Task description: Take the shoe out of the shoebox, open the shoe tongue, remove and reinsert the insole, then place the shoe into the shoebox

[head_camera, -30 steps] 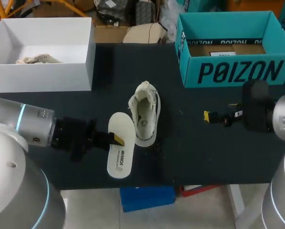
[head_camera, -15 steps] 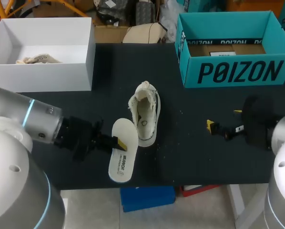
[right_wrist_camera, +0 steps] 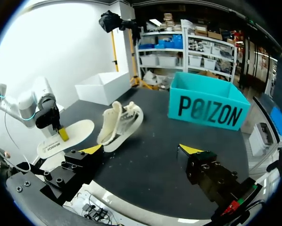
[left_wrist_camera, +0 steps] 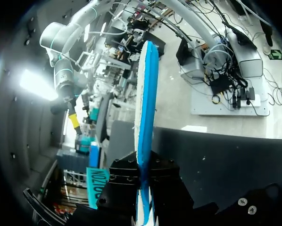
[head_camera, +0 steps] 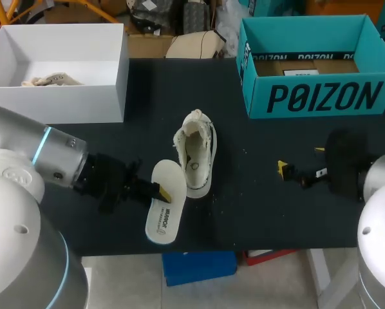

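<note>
Beside shoe [head_camera: 196, 158], left hand [head_camera: 159, 190] clamped on insole [head_camera: 163, 215] edge; right hand [right_wrist_camera: 141, 149] gaping, well apart from shoe.

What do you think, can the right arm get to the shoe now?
Probably yes. The right gripper is open and empty, and only bare table lies between it and the shoe. The left gripper holds the insole on the shoe's other side, out of the way.
</note>
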You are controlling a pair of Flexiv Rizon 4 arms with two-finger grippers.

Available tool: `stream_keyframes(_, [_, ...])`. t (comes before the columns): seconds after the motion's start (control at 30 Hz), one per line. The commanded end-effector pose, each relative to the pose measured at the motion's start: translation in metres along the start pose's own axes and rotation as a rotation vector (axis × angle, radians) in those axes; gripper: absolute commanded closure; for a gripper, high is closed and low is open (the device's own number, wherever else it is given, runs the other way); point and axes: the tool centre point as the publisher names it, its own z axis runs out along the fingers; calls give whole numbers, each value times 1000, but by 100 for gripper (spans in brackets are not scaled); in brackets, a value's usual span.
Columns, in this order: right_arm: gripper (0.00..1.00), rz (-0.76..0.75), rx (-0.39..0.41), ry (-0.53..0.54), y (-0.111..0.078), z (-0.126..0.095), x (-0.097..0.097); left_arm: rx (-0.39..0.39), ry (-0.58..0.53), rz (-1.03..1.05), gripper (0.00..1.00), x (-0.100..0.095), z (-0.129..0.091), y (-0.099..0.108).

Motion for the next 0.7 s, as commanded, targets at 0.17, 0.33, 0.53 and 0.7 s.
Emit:
stream_keyframes(0.17, [0, 0, -1, -3, -1, 1, 1, 236, 1, -36, 100, -6, 2, 6])
stream_keyframes(0.33, [0, 0, -1, -3, -1, 1, 1, 375, 97, -40, 100, -16, 6, 13])
stream_keyframes(0.53, [0, 0, -1, -3, -1, 1, 1, 427, 170, -50, 100, -19, 11, 23])
stream_keyframes(0.7, [0, 0, -1, -3, -1, 1, 1, 394, 219, -71, 100, -16, 16, 33])
